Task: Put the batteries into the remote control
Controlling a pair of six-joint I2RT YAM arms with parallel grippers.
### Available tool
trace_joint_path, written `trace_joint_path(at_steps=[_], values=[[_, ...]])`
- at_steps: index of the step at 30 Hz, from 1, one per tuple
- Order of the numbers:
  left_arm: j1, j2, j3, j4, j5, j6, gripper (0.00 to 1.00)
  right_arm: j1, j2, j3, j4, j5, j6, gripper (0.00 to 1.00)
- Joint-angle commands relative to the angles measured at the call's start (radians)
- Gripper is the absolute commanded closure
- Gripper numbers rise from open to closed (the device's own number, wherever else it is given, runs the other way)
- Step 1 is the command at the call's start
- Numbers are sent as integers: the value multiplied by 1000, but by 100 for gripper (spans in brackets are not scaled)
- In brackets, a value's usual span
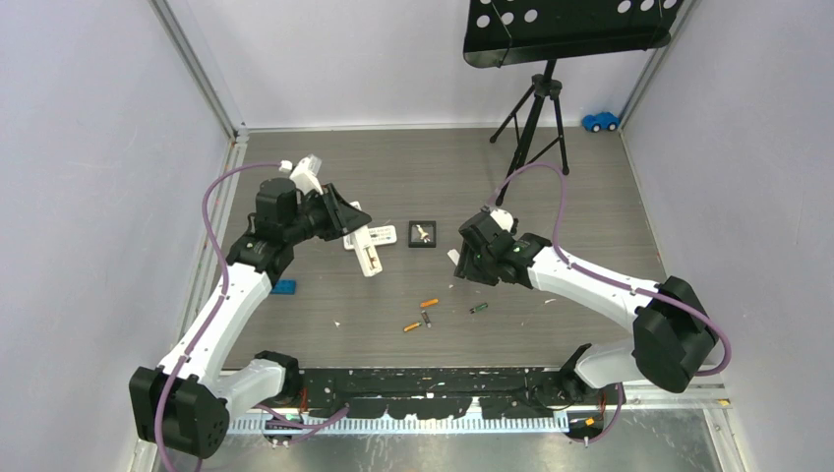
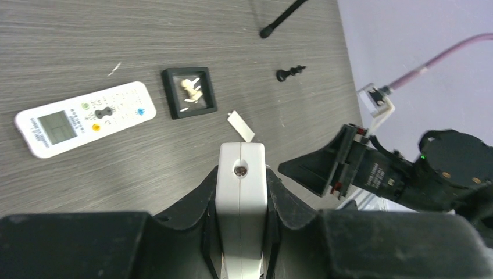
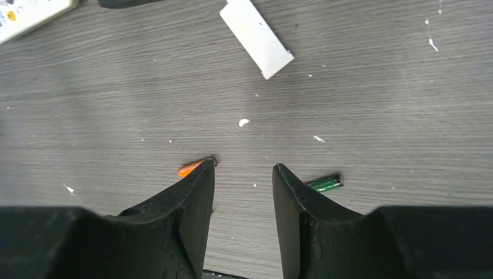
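My left gripper (image 2: 241, 174) is shut on the end of the white remote control (image 2: 241, 197), whose small round lens faces my left wrist camera. The top view shows this remote control (image 1: 366, 256) slanting down out of the left gripper (image 1: 346, 218). Several batteries lie loose on the table: an orange one (image 1: 429, 303), an orange-tipped one (image 1: 412, 326), a dark one (image 1: 427, 319) and a green one (image 1: 478, 308). My right gripper (image 3: 243, 168) hangs open and empty above the table between the orange battery (image 3: 190, 168) and the green battery (image 3: 324, 183).
A shorter white remote (image 2: 84, 118) with a screen lies face up on the table. Near it are a black framed box (image 2: 188, 93), a white battery cover (image 3: 256, 37) and a black peg (image 2: 289, 72). A blue block (image 1: 283, 286) and a music-stand tripod (image 1: 536, 108) are also here.
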Motion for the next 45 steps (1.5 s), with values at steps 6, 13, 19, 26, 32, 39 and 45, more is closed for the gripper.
trace_joint_path(at_steps=[6,13,19,26,32,39,45], values=[[-1,-41,-19,129,126,3,100,87,54,33,88,-31,-51,52],[-1,-58,-17,92,90,21,100,189,221,173,46,85,-128,52],[-1,-79,-10,53,78,49,100,209,256,192,87,-2,-529,52],[-1,-76,-24,85,103,54,100,208,224,173,55,-92,-687,49],[-1,-75,-18,72,82,51,100,208,261,160,38,-96,-732,46],[-1,-82,-2,18,4,62,100,209,345,202,1,-91,-795,43],[-1,-84,9,-17,-31,71,100,209,382,213,29,-108,-825,43]])
